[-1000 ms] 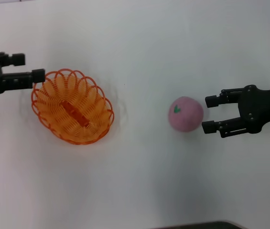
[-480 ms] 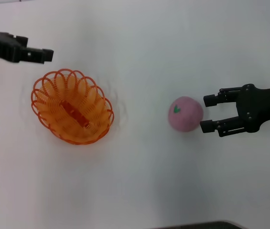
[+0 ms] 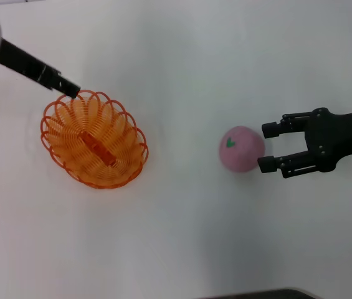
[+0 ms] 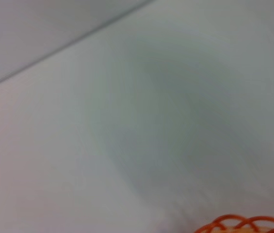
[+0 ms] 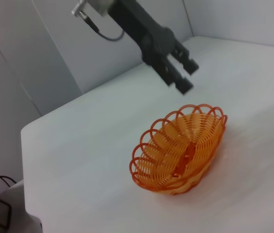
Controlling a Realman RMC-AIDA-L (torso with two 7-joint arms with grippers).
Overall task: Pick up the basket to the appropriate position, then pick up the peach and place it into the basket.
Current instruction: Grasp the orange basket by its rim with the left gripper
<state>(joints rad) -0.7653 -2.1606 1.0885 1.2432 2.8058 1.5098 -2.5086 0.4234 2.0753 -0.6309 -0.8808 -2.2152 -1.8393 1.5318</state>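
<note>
The orange wire-loop basket (image 3: pixel 95 140) sits on the white table at the left, empty; it also shows in the right wrist view (image 5: pixel 179 149), and a bit of its rim shows in the left wrist view (image 4: pixel 246 224). My left gripper (image 3: pixel 70 88) hangs raised over the basket's far left rim, open and empty, and appears in the right wrist view (image 5: pixel 186 75) above the basket. The pink peach (image 3: pixel 241 148) with its green leaf mark lies right of centre. My right gripper (image 3: pixel 264 147) is open, its fingertips level with the peach's right edge, one on each side.
The white table (image 3: pixel 182 62) spreads around both things. A dark edge (image 3: pixel 256 294) shows at the table's near side. A grey wall (image 5: pixel 40 53) stands behind the table in the right wrist view.
My left gripper has come lower and swung to point down at the far left rim. My right gripper has crept a little toward the peach. Basket and peach have not moved.
</note>
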